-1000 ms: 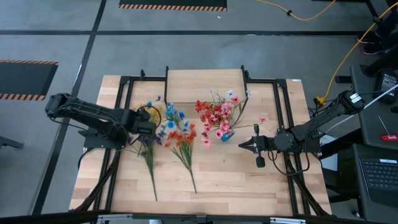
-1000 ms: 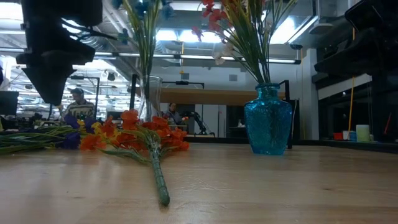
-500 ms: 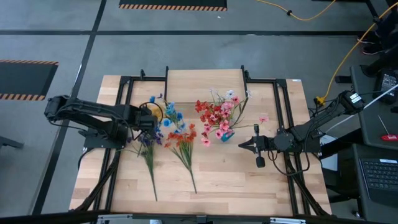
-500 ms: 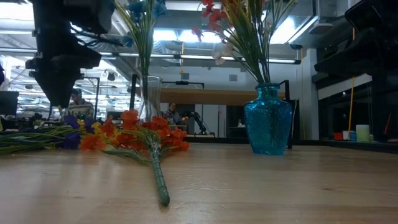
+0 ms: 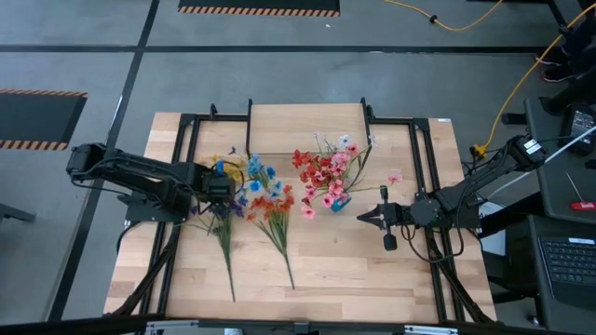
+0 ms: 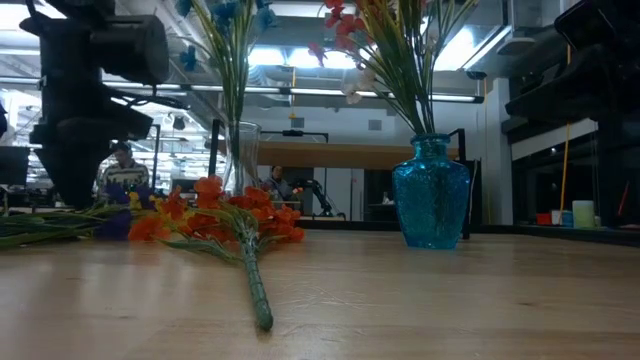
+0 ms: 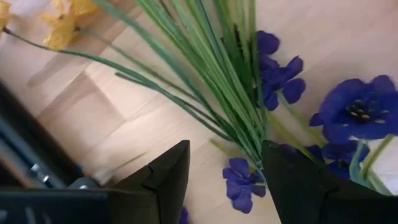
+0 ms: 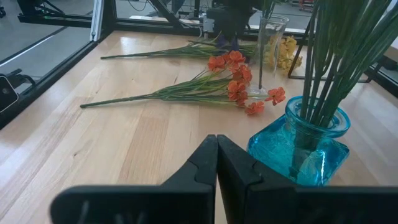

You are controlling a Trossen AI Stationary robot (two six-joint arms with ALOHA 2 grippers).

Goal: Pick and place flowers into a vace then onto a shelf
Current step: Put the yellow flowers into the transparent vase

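Across the middle of the high view lies the wooden worktop (image 5: pixel 372 270) inside a black frame. At its upper centre sits the shelf (image 5: pixel 305 127), a pale plank narrower than the worktop.

Left arm reaches in from the left of the frame; left claw (image 5: pixel 223 192) is low over the purple spray (image 5: pixel 222 216) at left of centre. Wrist view: its two dark fingers (image 7: pixel 163 180) stand wide apart, bare wood and one small purple bloom between them, and the bundle of green stems runs close by one finger. No grip on the stems visible.

Right arm comes in from the right; right claw (image 5: pixel 365 217) hovers just right of the blue vase (image 5: pixel 339 201), fingers pressed together and empty, as its wrist view shows (image 8: pixel 216 163).

Blue glass vase, centre of the worktop, holds red, pink and white flowers (image 5: pixel 326 172). Clear glass vase (image 6: pixel 240 156), left of it, holds blue flowers (image 5: pixel 262 176); yellow blooms (image 5: pixel 230 164) beside it.

Orange spray (image 5: pixel 271 210) lies flat, stem pointing to the lower edge of the frame. Purple spray lies left of it, roughly parallel.

One pink blossom (image 5: pixel 394 177) reaches out on a long stem, right of the blue vase.
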